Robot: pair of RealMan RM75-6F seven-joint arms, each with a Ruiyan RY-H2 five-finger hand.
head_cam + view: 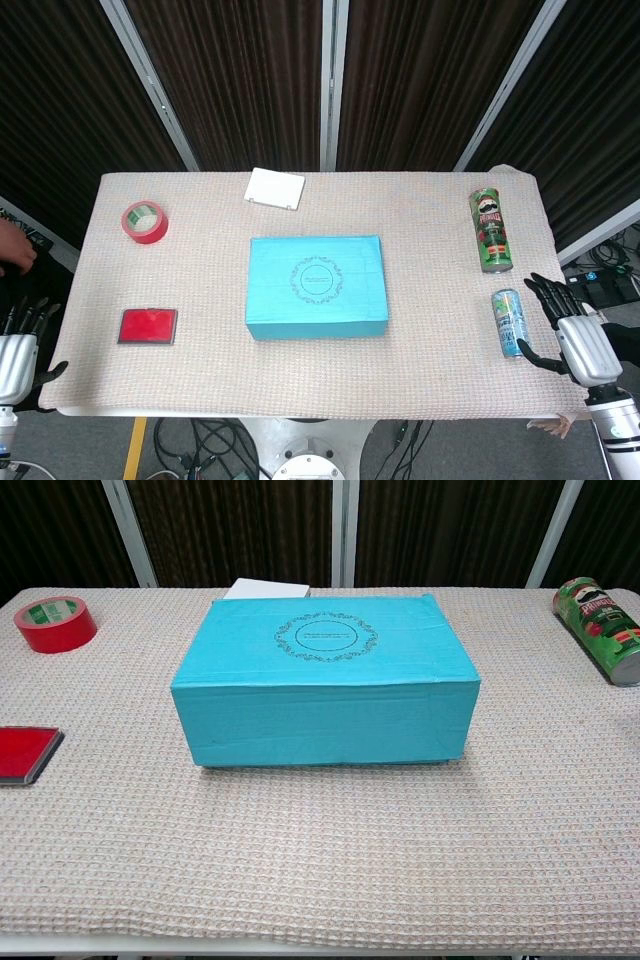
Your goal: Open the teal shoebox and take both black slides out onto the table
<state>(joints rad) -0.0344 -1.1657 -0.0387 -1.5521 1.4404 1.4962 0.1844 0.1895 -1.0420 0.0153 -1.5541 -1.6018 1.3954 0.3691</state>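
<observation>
Woven table cover (320,880) fills the near foreground; behind it the teal shoebox (325,680) sits mid-table, lid down. Best to lift the lid evenly from both short sides. The slides are presumably inside, unseen. Left hand (18,352) and right hand (578,335) wait off the table's edges, fingers spread, holding nothing.

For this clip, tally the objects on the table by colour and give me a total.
Teal: 1, shoebox
Red: 2, tape roll and flat red case
White: 1, small flat box
Green: 1, chip can
Blue and silver: 1, drink can
Total: 6
</observation>
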